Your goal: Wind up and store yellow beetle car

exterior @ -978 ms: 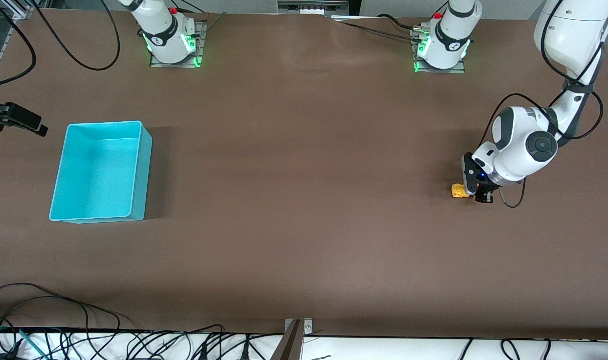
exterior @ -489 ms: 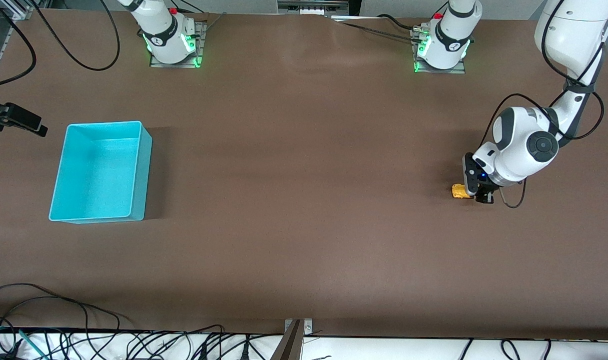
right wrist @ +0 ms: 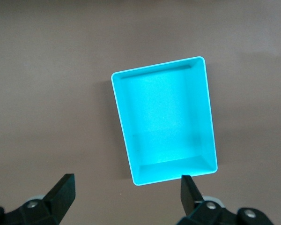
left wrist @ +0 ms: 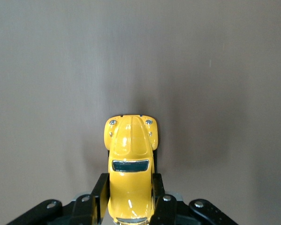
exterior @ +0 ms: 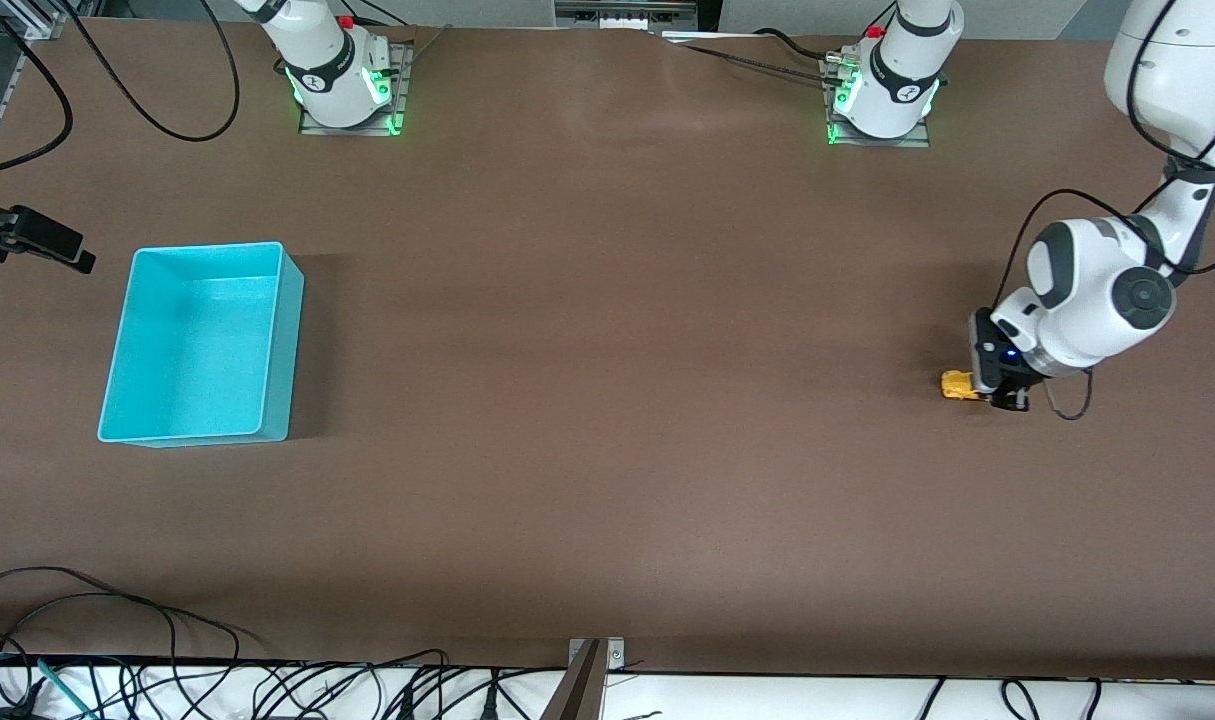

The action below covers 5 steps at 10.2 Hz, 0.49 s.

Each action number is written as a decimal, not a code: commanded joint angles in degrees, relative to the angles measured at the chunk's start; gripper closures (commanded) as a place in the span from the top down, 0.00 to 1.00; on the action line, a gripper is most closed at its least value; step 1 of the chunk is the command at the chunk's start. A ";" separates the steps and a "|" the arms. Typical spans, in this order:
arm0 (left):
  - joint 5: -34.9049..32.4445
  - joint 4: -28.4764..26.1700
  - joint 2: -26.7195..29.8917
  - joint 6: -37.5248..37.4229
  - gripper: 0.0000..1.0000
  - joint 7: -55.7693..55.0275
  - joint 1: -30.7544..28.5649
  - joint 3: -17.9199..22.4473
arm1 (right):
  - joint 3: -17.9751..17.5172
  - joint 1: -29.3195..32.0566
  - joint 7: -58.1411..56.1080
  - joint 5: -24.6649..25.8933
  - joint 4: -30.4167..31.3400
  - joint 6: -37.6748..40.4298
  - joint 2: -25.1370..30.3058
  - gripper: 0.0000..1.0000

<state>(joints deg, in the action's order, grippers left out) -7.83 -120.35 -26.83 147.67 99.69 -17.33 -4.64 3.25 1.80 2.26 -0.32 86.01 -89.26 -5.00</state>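
Note:
The yellow beetle car [exterior: 956,385] is down at the brown table surface near the left arm's end, its nose pointing toward the right arm's end. My left gripper [exterior: 994,389] is shut on the car's rear half. In the left wrist view the black fingers [left wrist: 102,187] press both sides of the car [left wrist: 129,150] held in the left gripper [left wrist: 130,183]. The turquoise bin [exterior: 212,247] stands empty near the right arm's end. My right gripper [right wrist: 126,185] hangs open high above the table beside the bin [right wrist: 159,65], with nothing between its fingers.
Brown tabletop stretches between the car and the bin. Cables [exterior: 167,690] lie along the table edge nearest the front camera. The arm bases [exterior: 342,90] stand along the edge farthest from the front camera.
In the last half second my left gripper has slid toward the left arm's end of the table with the car in it. The right arm and the bin have not moved.

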 commanded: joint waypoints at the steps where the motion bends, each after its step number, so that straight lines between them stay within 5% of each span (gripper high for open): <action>1: -1.31 6.08 -9.28 2.10 0.08 6.03 -5.59 -0.20 | -0.26 0.22 0.82 0.58 0.12 0.49 0.25 1.00; 5: -1.31 8.02 -10.08 2.10 0.09 11.84 -11.05 -0.20 | -0.26 0.31 0.82 0.58 0.12 0.49 0.25 1.00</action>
<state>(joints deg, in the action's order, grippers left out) -7.83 -114.55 -30.46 147.78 109.46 -26.38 -4.68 3.25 1.82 2.29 -0.32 86.08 -89.26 -5.01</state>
